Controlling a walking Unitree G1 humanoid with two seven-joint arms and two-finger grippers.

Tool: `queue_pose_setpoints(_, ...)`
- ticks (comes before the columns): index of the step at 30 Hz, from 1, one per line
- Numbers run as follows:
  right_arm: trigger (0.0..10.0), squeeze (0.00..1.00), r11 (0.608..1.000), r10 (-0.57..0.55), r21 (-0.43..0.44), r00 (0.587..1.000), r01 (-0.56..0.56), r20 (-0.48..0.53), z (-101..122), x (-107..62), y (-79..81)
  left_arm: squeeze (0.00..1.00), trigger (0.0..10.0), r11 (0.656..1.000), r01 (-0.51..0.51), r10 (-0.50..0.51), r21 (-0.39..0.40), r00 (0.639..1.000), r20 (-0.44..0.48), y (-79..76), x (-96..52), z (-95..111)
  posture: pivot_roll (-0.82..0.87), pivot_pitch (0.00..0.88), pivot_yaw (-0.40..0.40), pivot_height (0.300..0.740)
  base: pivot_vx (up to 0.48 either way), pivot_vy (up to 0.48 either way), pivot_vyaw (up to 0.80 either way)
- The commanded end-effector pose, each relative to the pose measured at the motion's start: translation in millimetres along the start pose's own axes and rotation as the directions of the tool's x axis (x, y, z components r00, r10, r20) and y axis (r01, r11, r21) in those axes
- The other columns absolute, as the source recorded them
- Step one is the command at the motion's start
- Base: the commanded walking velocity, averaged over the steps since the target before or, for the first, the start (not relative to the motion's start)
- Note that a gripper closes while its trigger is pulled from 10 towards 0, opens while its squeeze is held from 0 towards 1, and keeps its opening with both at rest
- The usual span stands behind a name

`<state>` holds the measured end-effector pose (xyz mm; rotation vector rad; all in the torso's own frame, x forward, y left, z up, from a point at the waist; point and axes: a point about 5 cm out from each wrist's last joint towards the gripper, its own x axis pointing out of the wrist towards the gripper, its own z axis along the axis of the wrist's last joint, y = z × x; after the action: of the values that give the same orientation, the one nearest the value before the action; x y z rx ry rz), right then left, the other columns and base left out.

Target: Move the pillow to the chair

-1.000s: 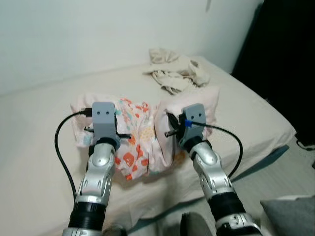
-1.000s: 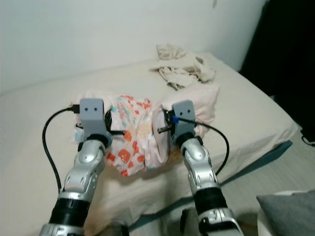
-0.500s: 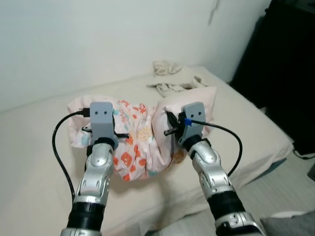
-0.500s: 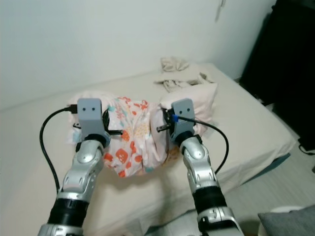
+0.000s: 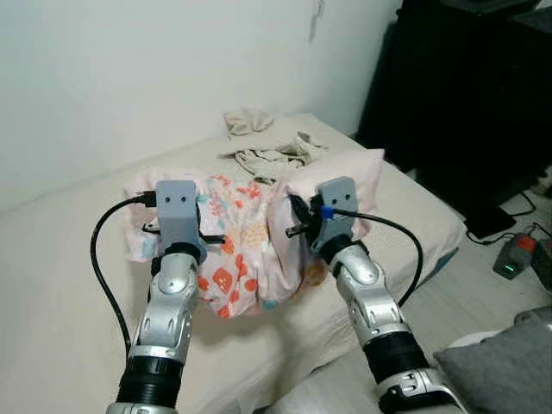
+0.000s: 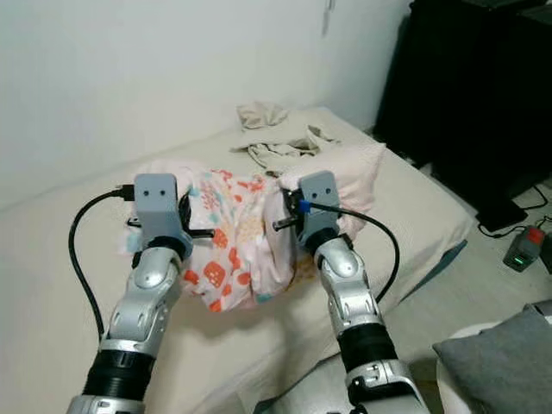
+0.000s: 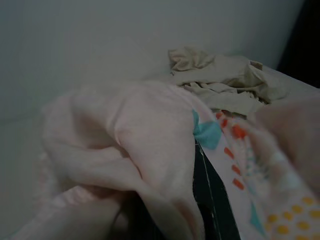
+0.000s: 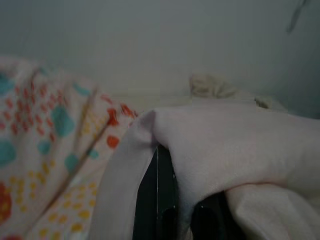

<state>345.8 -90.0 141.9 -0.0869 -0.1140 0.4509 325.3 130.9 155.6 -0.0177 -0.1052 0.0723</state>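
While clamped: soft, crumpled pillow (image 5: 246, 237)

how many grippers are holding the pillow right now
2: the left gripper grips the pink patterned pillow at its left end, the right gripper at its right end.

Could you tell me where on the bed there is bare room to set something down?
The bed is bare to the robot's left of the left gripper, out to the wall. Another free strip lies between the pillow and the right edge. The far corner is crowded by crumpled cloth.
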Motion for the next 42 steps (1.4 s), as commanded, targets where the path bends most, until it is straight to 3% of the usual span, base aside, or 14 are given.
queue_pose_setpoints(1, 10.0, 0.00, 0.997, 0.080, -0.018, 0.997, -0.080, 0.007, 3, 3.1, 14.2, 0.00, 10.0, 1.000, 0.022, -0.022, 0.001, 0.998, 0.051, -5.4, -0.3, 8, -0.03, 0.090, -0.010, 0.740, 0.000, 0.000, 0.00)
queue_pose_setpoints(14, 10.0, 0.00, 0.994, 0.106, -0.009, 0.993, -0.107, -0.055, -13, -2.8, 19.8, 0.00, 10.0, 1.000, 0.005, -0.006, 0.024, 1.000, 0.023, 3.7, -6.9, -4, -0.03, 0.091, -0.017, 0.740, 0.000, 0.000, 0.00)
queue_pose_setpoints(42, 10.0, 0.00, 0.994, 0.107, -0.006, 0.991, -0.108, -0.083, -22, -7.8, 21.6, 0.00, 10.0, 0.999, 0.038, -0.038, 0.030, 0.999, 0.004, -2.3, -9.7, -9, -0.02, 0.100, -0.009, 0.740, 0.000, 0.000, 0.00)
